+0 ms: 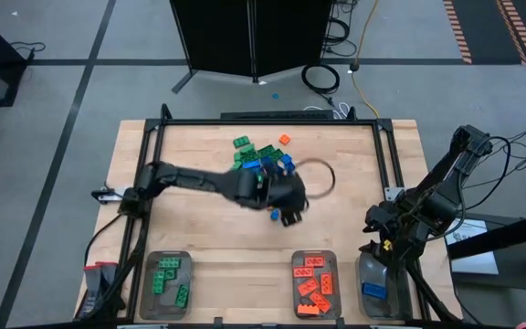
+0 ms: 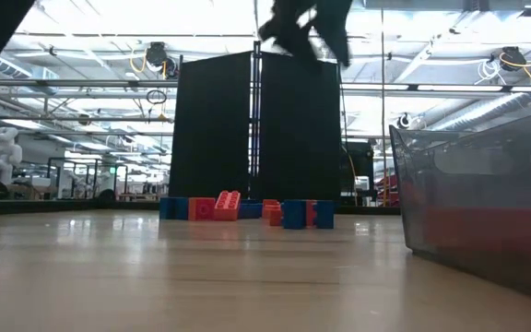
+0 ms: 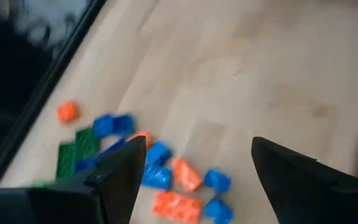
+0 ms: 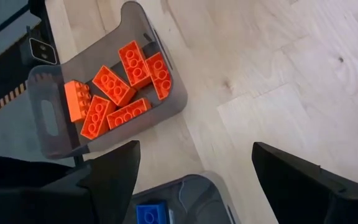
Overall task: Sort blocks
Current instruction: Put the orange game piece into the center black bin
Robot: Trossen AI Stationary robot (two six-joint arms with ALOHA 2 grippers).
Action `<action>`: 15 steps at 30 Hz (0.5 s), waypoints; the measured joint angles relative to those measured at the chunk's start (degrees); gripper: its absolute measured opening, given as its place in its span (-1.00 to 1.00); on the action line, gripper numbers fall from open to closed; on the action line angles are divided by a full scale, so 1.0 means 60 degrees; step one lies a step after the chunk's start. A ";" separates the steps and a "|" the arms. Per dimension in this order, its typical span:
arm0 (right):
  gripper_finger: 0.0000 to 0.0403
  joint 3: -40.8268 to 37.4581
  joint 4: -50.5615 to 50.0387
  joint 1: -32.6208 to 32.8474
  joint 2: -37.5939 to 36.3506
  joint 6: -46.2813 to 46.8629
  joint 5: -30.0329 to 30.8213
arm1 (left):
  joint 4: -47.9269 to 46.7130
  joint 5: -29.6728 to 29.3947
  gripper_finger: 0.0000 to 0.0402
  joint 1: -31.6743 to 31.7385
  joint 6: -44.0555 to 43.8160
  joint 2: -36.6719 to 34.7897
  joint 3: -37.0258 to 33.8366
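The loose blocks (image 1: pixel 263 161), green, blue and orange, lie in a heap on the wooden table toward its far edge. They also show in the left wrist view (image 3: pixel 166 180) and the low view (image 2: pixel 247 209). My left gripper (image 1: pixel 290 212) hovers above the table just on the near right side of the heap. It is open (image 3: pixel 197 149) with nothing between its fingers. My right gripper (image 1: pixel 379 239) waits at the table's near right over the trays, open (image 4: pixel 194 149) and empty.
Three clear trays stand along the near edge. One (image 1: pixel 167 283) holds green bricks, one (image 1: pixel 313 283) (image 4: pixel 166 106) holds orange bricks, and one (image 1: pixel 377 288) holds a blue brick (image 4: pixel 151 213). A black frame (image 1: pixel 153 146) borders the table. Bare wood lies between heap and trays.
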 joint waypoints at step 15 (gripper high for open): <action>0.51 0.0000 -0.0005 0.0003 0.0000 -0.0015 0.0020 | 0.1632 0.0862 0.48 0.1163 -0.5462 0.0012 -0.2351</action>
